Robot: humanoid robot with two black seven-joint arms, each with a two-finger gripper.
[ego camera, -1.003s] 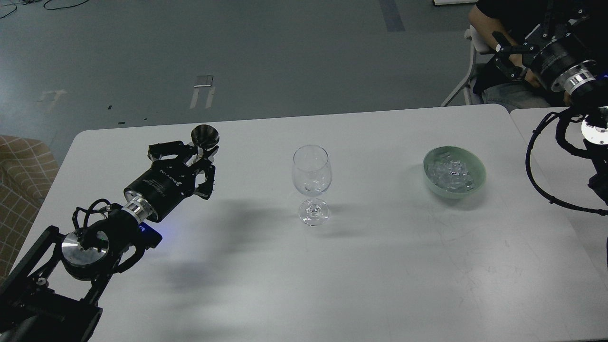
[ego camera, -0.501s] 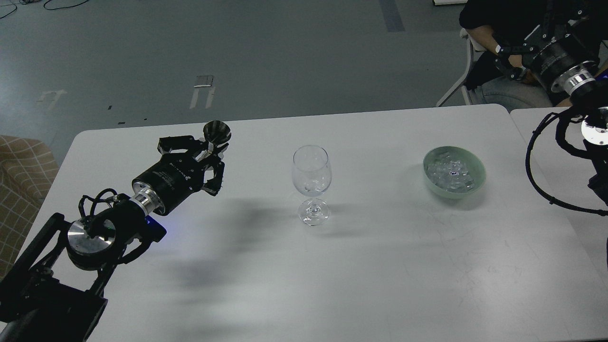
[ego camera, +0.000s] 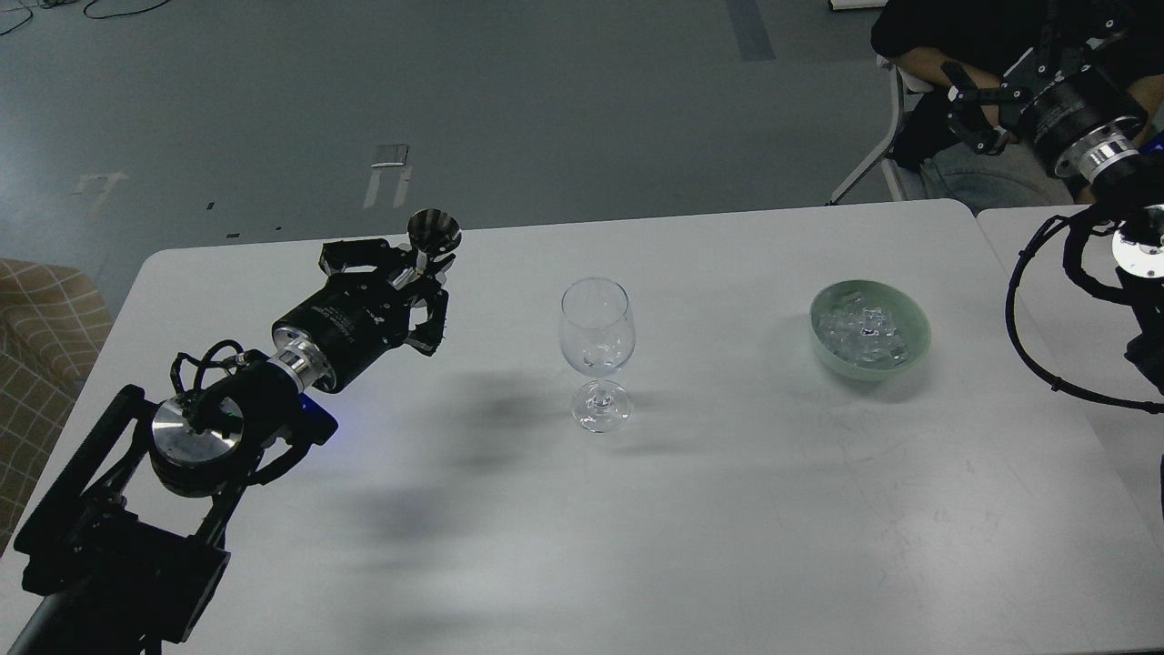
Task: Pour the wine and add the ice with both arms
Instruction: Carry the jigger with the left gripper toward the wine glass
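Left tool (ego camera: 420, 273) clamped on the stem of a small dark metal cup (ego camera: 434, 231), held above the white table (ego camera: 727, 509) left of the empty wine glass (ego camera: 596, 350). Ice (ego camera: 862, 332) lies heaped in a green bowl (ego camera: 914, 350) to the right. Right tool (ego camera: 971, 114), far right: fingers open.

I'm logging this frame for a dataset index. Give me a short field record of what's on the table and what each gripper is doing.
surface: white table
wine glass: upright near the table's middle, looks empty
bowl: pale green, right of the glass, holds ice
left gripper: shut on a small dark metal cup, left of the glass
right gripper: raised beyond the table's far right corner, holds nothing visible; open
background: seated person, partly in view
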